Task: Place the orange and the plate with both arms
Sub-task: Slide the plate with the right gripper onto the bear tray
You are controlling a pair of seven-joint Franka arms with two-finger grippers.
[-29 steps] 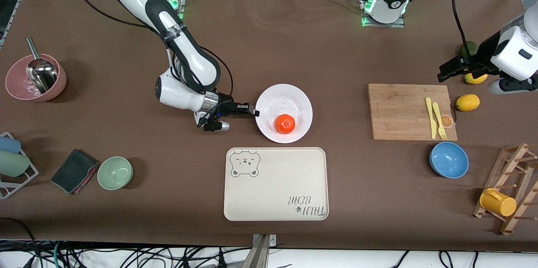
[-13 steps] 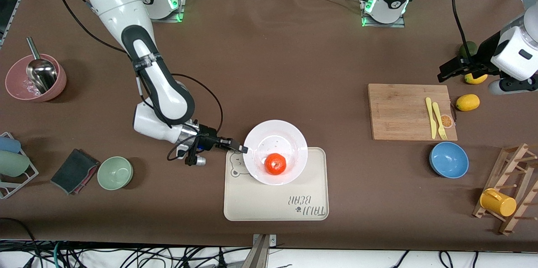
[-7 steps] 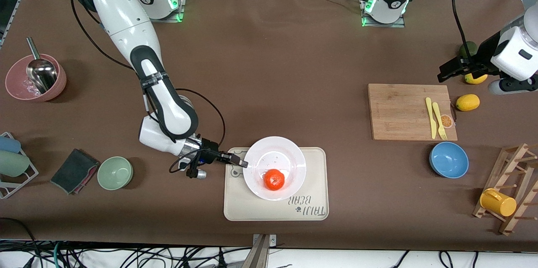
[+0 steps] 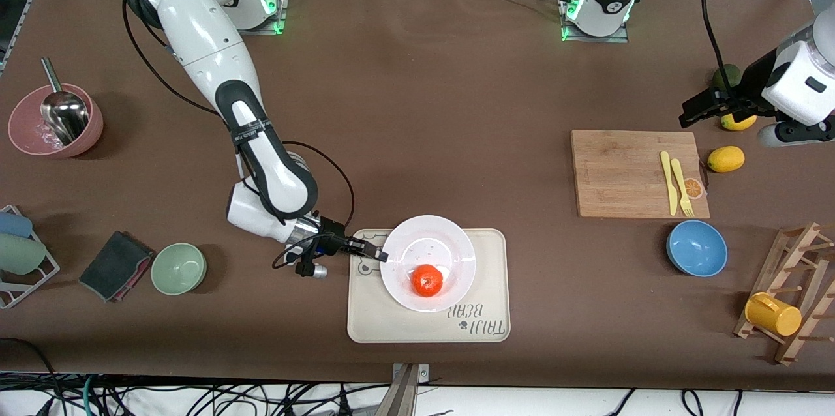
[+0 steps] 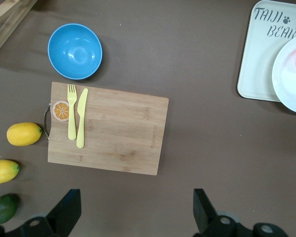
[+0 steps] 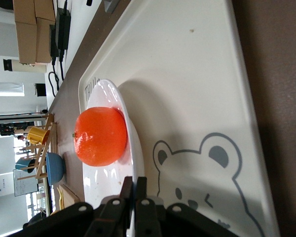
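pinching the plate (image 4: 428,263) rim, the clenched right tool (image 4: 378,253) rests it on the tray (image 4: 486,331); a jerky release could roll the orange (image 4: 426,280) off. the left tool (image 5: 138,210) waits released over the bench near the lemons (image 5: 23,134).

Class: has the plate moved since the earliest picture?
Yes. The plate came nearer the front camera, from the bare table onto the tray, pinched by the right gripper.
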